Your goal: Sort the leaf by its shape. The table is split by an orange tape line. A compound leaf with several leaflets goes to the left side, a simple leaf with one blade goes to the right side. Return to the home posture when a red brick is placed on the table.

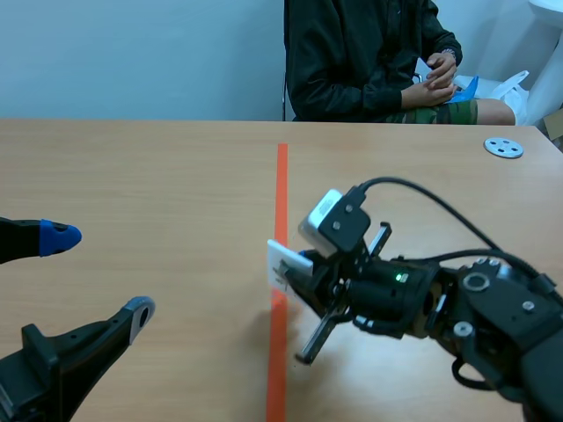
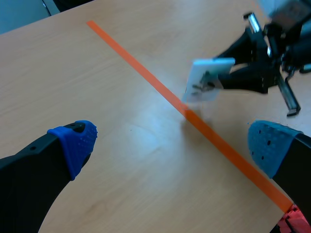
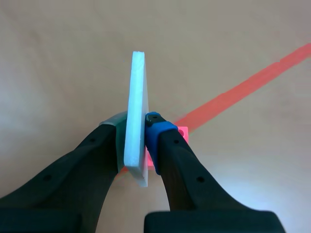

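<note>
Right jaws clamped on the card (image 3: 135, 131), edge-up, above the tape (image 1: 281, 176) mid-counter (image 1: 132, 176). Left jaws apart, holding nothing. Leaf print is blurred and its shape unreadable. Best to read it first, carry well past the tape, lower flat, then release.

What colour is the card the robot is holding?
The card is white, with a small dark picture on its face; the left wrist view shows it best.

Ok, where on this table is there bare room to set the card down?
Bare wood: left of the tape line, from the open left gripper to the far edge; and right of it, between tape and grey disc. Crowded: the near right, where the right gripper holds the white card above the tape.
</note>
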Motion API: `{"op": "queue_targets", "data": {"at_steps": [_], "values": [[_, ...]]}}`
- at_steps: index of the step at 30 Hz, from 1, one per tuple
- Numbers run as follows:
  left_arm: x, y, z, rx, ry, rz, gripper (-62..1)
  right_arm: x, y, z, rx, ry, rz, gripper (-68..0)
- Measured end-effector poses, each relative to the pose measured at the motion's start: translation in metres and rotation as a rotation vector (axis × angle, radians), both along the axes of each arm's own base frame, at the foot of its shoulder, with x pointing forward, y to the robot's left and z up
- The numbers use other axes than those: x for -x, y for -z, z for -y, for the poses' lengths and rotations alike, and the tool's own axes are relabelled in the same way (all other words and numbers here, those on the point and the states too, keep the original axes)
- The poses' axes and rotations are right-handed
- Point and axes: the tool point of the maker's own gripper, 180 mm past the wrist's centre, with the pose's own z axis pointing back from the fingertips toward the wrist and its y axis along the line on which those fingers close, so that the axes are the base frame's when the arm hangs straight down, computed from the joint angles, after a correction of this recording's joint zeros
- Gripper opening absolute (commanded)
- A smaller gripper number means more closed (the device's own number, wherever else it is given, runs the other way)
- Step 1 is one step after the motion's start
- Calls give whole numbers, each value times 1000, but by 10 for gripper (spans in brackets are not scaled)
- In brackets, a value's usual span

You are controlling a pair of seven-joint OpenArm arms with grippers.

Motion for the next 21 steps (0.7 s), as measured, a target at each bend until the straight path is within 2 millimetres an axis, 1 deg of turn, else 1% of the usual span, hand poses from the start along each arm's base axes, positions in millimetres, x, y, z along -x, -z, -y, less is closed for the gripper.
{"op": "queue_targets", "data": {"at_steps": [3,6,11,13,16,18,21], "values": [[0,0,0,0,0,1,14,-19,-28,26,13,71,78,-662],[0,0,0,1,0,1,14,-31,-47,59,-25,175,91,-662],[0,-1,0,2,0,3,14,-44,-63,122,-129,376,57,-662],[0,-1,0,2,0,3,14,-50,-67,149,-135,457,42,-662],[0,-1,0,2,0,3,14,-55,-79,186,-173,566,47,-662],[0,-1,0,2,0,3,14,-58,-84,211,-173,652,51,-662],[0,-1,0,2,0,3,14,-61,-88,237,-172,760,70,-662]]}}
